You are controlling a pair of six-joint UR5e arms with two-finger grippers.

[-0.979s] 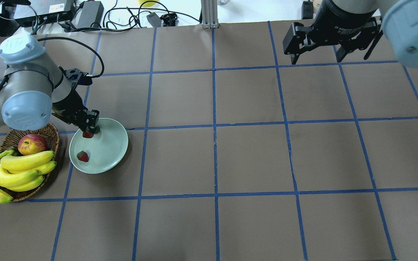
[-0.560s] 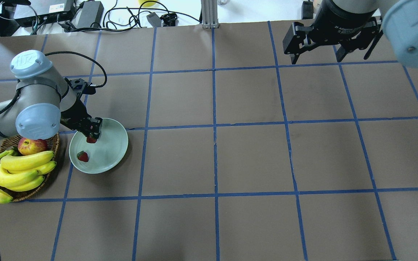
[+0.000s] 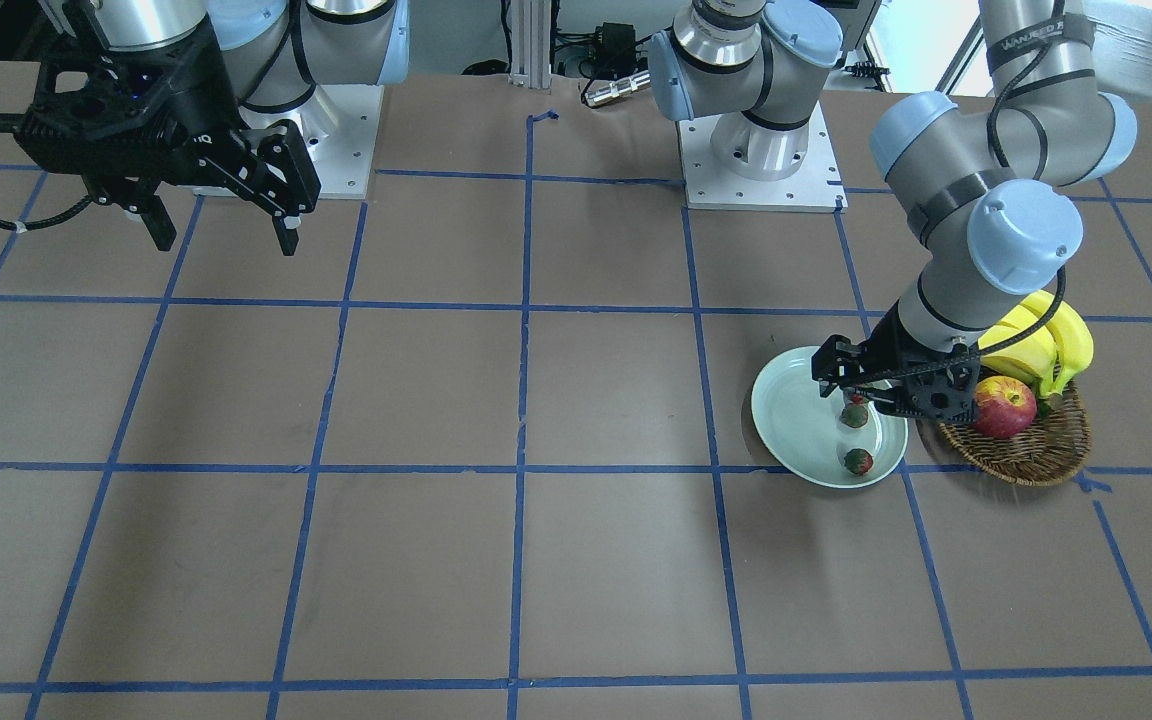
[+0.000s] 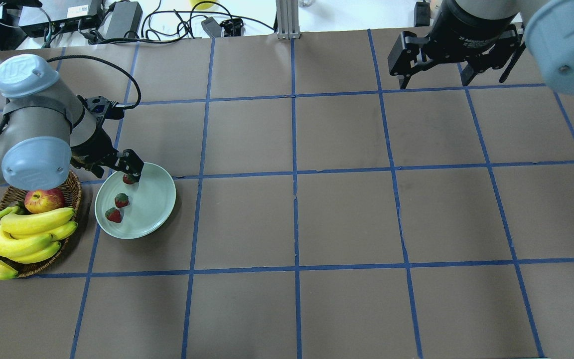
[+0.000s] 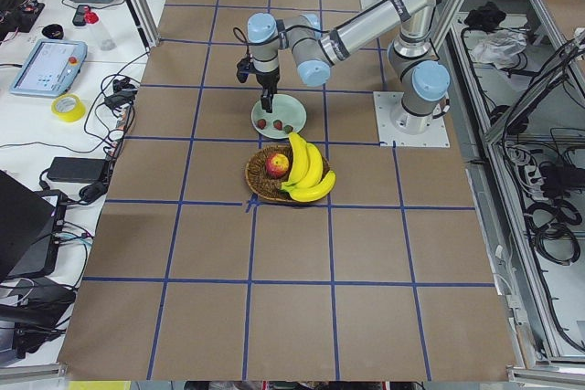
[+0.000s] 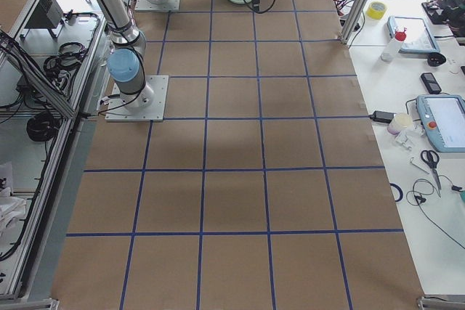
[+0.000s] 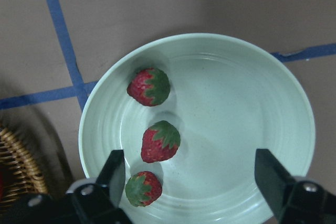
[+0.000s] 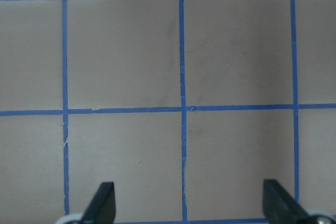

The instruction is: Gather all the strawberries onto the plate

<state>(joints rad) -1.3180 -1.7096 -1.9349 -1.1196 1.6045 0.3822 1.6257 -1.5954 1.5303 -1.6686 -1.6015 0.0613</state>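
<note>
While left gripper (image 7: 190, 182) gapes above plate (image 4: 160, 199) with strawberries (image 4: 121, 200), fruit basket (image 4: 74, 185) just beside; right gripper (image 4: 434, 82) apart.

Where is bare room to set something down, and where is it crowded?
Bare: the plate half away from the basket, and the table beyond. Crowded: the basket-side half, three strawberries in a row, the open left gripper over one end.
</note>
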